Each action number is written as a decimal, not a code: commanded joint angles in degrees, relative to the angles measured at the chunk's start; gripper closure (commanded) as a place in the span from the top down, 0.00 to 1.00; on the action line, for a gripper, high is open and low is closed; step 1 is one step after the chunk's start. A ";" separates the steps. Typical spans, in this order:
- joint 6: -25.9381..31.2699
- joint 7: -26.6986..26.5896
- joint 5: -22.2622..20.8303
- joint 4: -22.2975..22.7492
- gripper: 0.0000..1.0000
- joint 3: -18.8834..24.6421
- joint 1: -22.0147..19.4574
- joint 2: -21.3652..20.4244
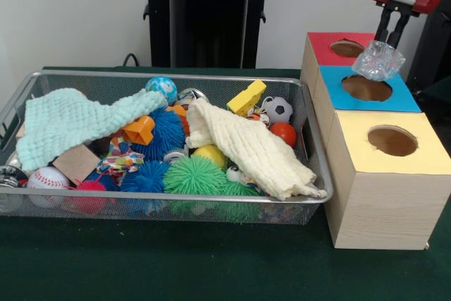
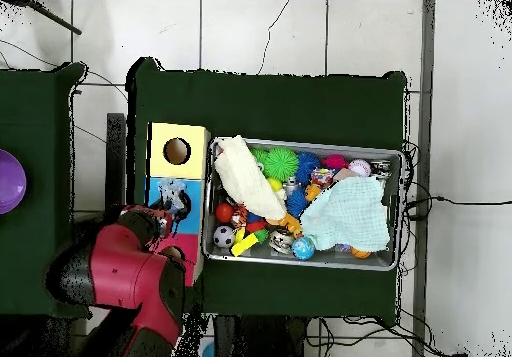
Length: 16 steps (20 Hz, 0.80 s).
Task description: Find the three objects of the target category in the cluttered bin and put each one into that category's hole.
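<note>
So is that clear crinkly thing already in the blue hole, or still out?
Out. The clear crinkly object hangs in the gripper, shut on it, above the blue box; the blue hole shows open beneath it.

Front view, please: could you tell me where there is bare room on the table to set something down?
The green table is bare along the strip in front of the bin and the yellow box. The bin itself is crowded with balls and two cloths. The hand holds a clear crinkly object over the blue box, so that side is busy.
</note>
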 commanded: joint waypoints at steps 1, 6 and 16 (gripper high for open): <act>0.91 14.39 2.06 0.71 0.00 5.35 -2.95 1.83; -0.25 13.82 1.77 1.20 0.00 6.22 -3.98 1.75; -3.86 13.92 1.27 1.74 0.00 7.43 -4.96 3.08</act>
